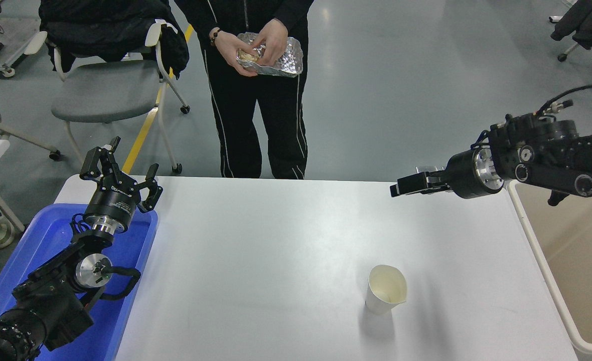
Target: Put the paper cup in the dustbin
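Standing upright paper cup (386, 289), dustbin (567, 260) cut off at right, right end effector (401, 187) fingers together, empty.

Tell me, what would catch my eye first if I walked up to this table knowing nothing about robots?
Probably the lone paper cup, standing upright on the white table, right of centre. Then the two black arms: the right gripper reaches in from the right edge above the table beside the beige dustbin, and the left gripper is parked open over a blue tray. A person stands at the far side, handling something wrapped in foil.
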### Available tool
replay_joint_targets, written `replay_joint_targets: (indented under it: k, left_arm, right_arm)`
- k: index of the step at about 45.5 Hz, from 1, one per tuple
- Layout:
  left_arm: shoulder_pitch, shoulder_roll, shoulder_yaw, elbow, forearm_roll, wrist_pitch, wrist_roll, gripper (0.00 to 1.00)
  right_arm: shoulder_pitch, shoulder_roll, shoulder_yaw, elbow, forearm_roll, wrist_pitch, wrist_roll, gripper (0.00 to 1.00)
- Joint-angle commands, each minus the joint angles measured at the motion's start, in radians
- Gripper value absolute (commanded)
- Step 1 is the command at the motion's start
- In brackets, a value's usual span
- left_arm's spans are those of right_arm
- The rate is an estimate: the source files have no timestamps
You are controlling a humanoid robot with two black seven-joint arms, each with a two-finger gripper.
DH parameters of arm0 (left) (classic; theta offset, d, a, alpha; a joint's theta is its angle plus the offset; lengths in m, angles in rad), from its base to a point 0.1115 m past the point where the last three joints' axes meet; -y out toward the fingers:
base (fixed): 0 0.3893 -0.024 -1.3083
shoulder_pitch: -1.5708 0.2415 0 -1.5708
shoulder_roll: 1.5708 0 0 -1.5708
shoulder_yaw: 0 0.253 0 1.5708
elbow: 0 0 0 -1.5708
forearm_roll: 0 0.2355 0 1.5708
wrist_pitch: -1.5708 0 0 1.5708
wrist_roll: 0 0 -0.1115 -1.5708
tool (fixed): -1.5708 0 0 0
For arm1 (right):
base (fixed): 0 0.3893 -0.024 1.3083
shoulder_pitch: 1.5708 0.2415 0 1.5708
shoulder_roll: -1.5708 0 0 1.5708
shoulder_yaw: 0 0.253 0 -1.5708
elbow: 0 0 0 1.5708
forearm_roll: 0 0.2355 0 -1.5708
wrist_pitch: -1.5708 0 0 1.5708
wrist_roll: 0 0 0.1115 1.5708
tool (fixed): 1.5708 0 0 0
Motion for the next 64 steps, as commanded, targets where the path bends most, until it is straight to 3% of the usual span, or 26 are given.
replay_joint_targets:
  k: [1, 19, 36, 45, 50, 54, 61, 63, 64]
  left_arm:
    - [0.0, 0.0, 0.0, 0.0, 0.0, 0.0, -0.001, 1.0]
    - [0.0, 0.0, 0.0, 0.0, 0.0, 0.0, 0.001, 1.0]
    - [0.0, 0.0, 0.0, 0.0, 0.0, 0.0, -0.001, 1.0]
    - [0.0, 0.0, 0.0, 0.0, 0.0, 0.0, -0.001, 1.0]
    - [0.0, 0.0, 0.0, 0.0, 0.0, 0.0, 0.001, 1.0]
    - [0.0, 0.0, 0.0, 0.0, 0.0, 0.0, -0.001, 1.0]
    - [0.0, 0.0, 0.0, 0.0, 0.0, 0.0, 0.001, 1.0]
    - [0.0, 0.0, 0.0, 0.0, 0.0, 0.0, 0.001, 1.0]
    - [0.0, 0.0, 0.0, 0.0, 0.0, 0.0, -0.001, 1.0]
  right_arm:
    - [0.01, 0.054, -0.019, 0.075, -0.029, 0.018, -0.007, 0.99]
    - [-0.199, 0.098, -0.048, 0.003, -0.024, -0.012, -0.095, 0.99]
    - [-0.285, 0.091, -0.05, -0.002, -0.021, -0.11, -0.098, 0.98]
    - [-0.311, 0.095, -0.048, -0.003, -0.015, -0.201, -0.098, 0.84]
    - [-0.326, 0.098, -0.048, -0.011, -0.013, -0.212, -0.096, 0.82]
    - [-0.331, 0.097, -0.05, -0.011, -0.015, -0.212, -0.093, 0.67]
    - [-0.328, 0.094, -0.076, -0.011, -0.033, -0.213, -0.093, 0.2]
    - [-0.325, 0.094, -0.091, -0.013, -0.026, -0.212, -0.093, 0.02]
    - [-0.323, 0.094, -0.096, -0.013, -0.023, -0.212, -0.093, 0.0]
